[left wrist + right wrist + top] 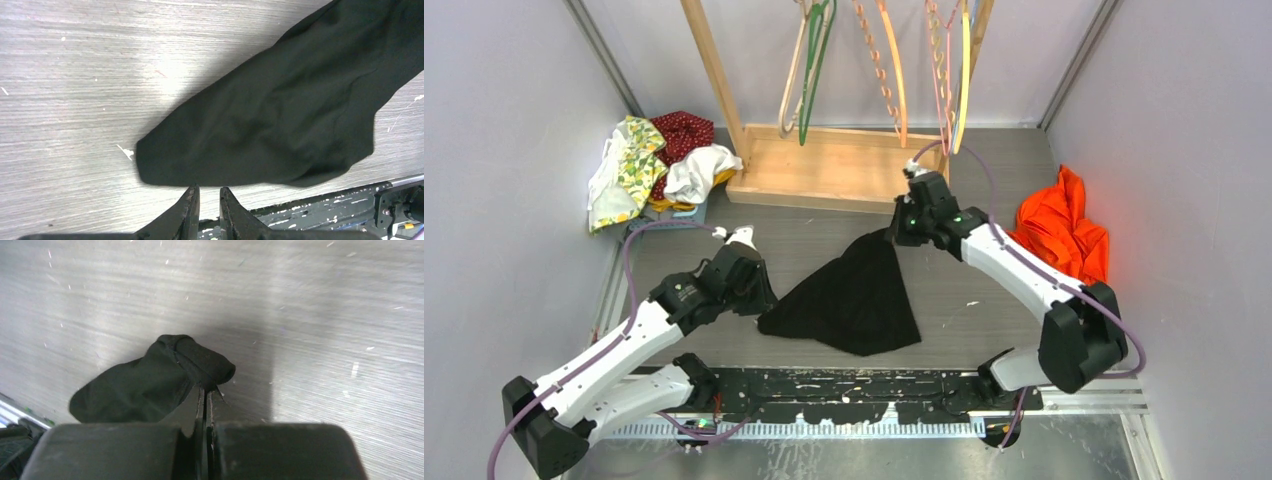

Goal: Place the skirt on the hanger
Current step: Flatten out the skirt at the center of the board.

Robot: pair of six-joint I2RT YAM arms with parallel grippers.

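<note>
The wooden rack point(824, 168) stands at the far side of the table point(964, 300), and several hangers point(809, 75) hang from its top bar. No hanger has anything on it. The black skirt point(854, 295) is held up from the table by its narrow end in front of the rack. Its narrow end points toward the rack and its wide hem lies nearer the arm bases.

A heap of patterned clothes point(654, 165) sits left of the rack, and an orange cloth point(1064, 225) lies to the rack's right.

The right gripper point(205, 390) is clamped tight on the skirt's narrow end, in front of the rack's right side, with a fold of fabric bunched above its tips.

The left gripper point(206, 192) sits at the skirt's left hem corner, farther from the rack. Its jaws are only a narrow slit apart and hold nothing.
</note>
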